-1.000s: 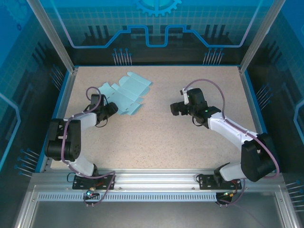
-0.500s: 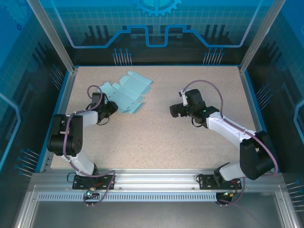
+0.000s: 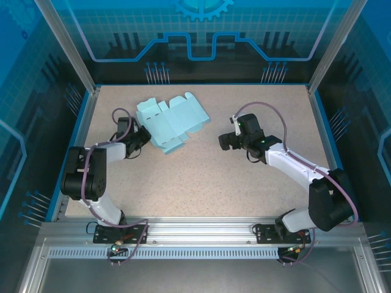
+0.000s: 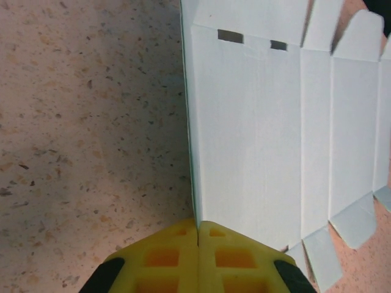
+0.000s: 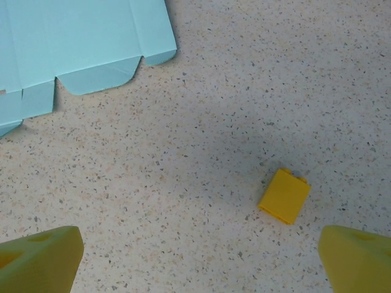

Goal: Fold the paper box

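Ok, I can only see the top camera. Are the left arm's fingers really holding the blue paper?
Observer: Yes. The left wrist view shows the left fingers pinched shut on the edge of the paper box.
Operator: Is it folded up?
Observer: No. Up close it is an unfolded sheet with crease lines and two small slots near the far end.
Operator: What's under the right arm?
Observer: A small yellow block on the table, between the open right fingers, apart from the paper.
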Tool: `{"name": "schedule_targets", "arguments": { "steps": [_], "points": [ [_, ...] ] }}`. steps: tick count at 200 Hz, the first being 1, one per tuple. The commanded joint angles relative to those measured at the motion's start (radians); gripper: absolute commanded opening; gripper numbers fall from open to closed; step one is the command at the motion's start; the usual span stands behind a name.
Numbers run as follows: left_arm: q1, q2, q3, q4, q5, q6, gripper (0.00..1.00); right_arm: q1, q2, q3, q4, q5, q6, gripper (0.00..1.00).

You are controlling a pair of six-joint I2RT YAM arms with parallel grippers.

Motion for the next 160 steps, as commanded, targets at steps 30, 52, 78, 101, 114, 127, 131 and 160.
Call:
{"name": "schedule_targets", "arguments": {
  "steps": [30, 52, 78, 101, 114, 127, 131, 160],
  "points": [
    [0.0, -0.198, 0.096, -0.129, 0.134, 0.125, 0.0, 0.015, -0.08, 0.068, -0.027, 0.003, -0.131, 1.0],
    [-0.033, -0.271, 0.184, -0.258, 0.152, 0.235, 0.0, 0.015, -0.098, 0.136, -0.031, -0.053, -0.21, 0.99],
    [-0.086, -0.347, 0.292, -0.4, 0.14, 0.385, 0.0, 0.016, -0.084, 0.249, -0.043, -0.182, -0.316, 0.99],
    [-0.117, -0.385, 0.405, -0.493, 0.153, 0.471, 0.0, 0.019, -0.051, 0.383, -0.123, -0.229, -0.406, 0.97],
    [-0.141, -0.384, 0.501, -0.576, 0.168, 0.532, 0.0, 0.02, -0.041, 0.446, -0.17, -0.23, -0.444, 0.95],
    [-0.175, -0.374, 0.592, -0.66, 0.168, 0.605, 0.0, 0.02, -0.048, 0.48, -0.197, -0.245, -0.481, 0.95],
    [-0.184, -0.372, 0.618, -0.684, 0.167, 0.631, 0.0, 0.02, -0.051, 0.487, -0.202, -0.249, -0.492, 0.95],
    [-0.254, -0.369, 0.742, -0.809, 0.16, 0.813, 0.01, 0.02, -0.088, 0.535, -0.235, -0.267, -0.561, 0.94]
  ]
}}
